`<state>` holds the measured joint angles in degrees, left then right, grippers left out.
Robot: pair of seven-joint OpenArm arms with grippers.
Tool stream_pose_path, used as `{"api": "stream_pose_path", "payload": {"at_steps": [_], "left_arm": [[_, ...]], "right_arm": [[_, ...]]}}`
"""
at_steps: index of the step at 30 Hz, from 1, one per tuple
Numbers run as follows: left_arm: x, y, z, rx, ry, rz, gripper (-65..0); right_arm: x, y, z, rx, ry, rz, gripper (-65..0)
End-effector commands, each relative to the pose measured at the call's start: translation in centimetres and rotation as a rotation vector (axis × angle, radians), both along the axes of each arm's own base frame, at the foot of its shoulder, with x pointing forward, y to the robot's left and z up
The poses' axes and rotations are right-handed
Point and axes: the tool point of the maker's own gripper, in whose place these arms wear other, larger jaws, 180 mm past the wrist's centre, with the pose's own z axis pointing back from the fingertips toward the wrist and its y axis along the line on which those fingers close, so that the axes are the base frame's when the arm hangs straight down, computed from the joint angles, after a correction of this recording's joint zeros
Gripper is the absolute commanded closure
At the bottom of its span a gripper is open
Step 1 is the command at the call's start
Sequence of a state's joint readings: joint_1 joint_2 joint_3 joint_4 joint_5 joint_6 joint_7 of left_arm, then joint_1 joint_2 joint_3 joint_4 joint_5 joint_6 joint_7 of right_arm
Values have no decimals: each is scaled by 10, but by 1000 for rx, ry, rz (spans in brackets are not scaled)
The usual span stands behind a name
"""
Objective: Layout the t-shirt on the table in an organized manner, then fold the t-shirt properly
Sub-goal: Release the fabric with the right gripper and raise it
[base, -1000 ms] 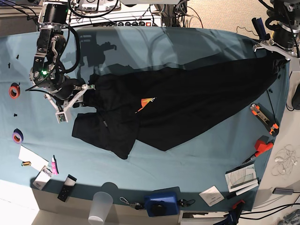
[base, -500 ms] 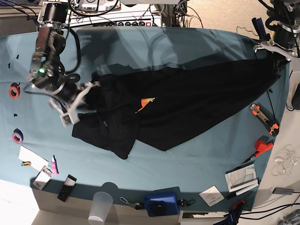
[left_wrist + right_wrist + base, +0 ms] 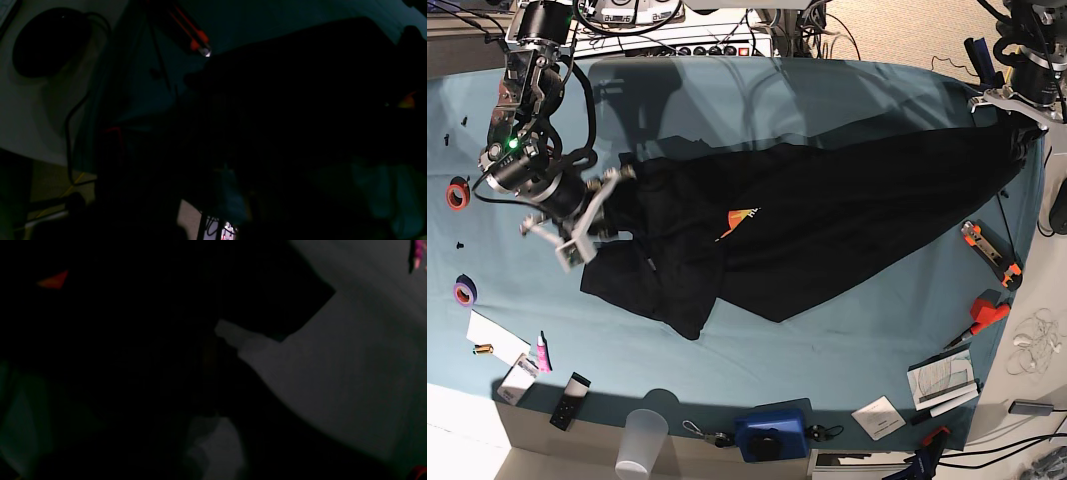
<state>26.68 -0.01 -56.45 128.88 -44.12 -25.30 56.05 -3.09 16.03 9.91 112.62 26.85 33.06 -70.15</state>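
The black t-shirt lies stretched in a long bunched wedge across the teal table, with a bit of orange print showing mid-shirt. At the table's far right corner my left gripper is shut on the shirt's narrow end. My right gripper sits at the shirt's crumpled left end, hovering above the fabric. The right wrist view is very dark: pale table shows beside black cloth, and the grip cannot be made out. In the left wrist view the shirt fills much of the dark frame.
Two tape rolls lie at the left edge. Along the front edge sit a remote, a plastic cup and a blue box. An orange utility knife, a red tool and papers lie at the right.
My right arm has swung slightly up and turned at the shirt's left end. The shirt and the left arm have stayed in place.
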Motion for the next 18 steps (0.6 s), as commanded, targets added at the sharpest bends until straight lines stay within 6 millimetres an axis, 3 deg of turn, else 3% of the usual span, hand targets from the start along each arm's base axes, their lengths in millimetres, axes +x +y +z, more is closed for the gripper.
{"api": "stream_pose_path", "payload": {"at_steps": [1, 3, 4, 13, 18], "left_arm": [[4, 0, 11, 16, -45, -7, 0], [4, 0, 11, 16, -45, -7, 0], [4, 0, 11, 16, -45, -7, 0], [4, 0, 11, 16, -45, -7, 0], [4, 0, 11, 16, -45, -7, 0]], "right_arm": [[6, -1, 13, 0, -52, 11, -134], [6, 0, 14, 9, -68, 15, -231], [5, 0, 13, 9, -68, 14, -237], [15, -32, 16, -59, -111, -166, -237], [13, -35, 1, -46, -66, -185, -237]]}}
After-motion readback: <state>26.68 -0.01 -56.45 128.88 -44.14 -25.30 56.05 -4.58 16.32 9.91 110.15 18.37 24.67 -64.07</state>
